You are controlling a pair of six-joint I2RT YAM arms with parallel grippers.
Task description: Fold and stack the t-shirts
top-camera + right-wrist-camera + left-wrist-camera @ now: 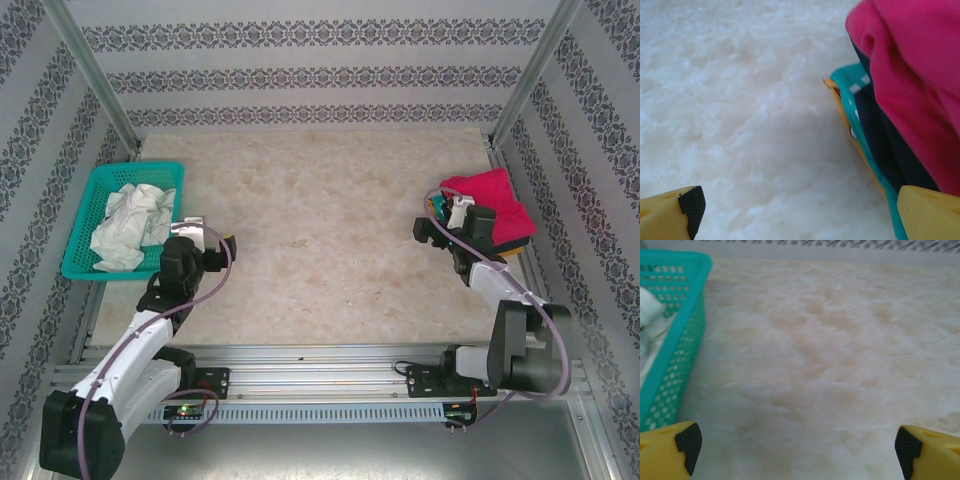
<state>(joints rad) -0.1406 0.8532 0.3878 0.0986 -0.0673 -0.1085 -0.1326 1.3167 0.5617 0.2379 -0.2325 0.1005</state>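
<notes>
A robot test booth: aluminium posts (pixel 95 75), patterned wallpaper walls (pixel 300 80), and a marble-look tabletop (pixel 320 240).

- I saw a marbled beige desk (pixel 320 250).
- A teal mesh basket (pixel 130 168) sat at its left edge.
- The t-shirts (pixel 495 200) lay stacked at its right edge.

Soft cloth t-shirts (pixel 495 195), plastic mesh basket (pixel 135 168), matt marbled tabletop (pixel 330 230)

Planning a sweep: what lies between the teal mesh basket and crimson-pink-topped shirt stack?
Left gripper, right gripper, and bare beige marbled tabletop between them; top view.
</notes>
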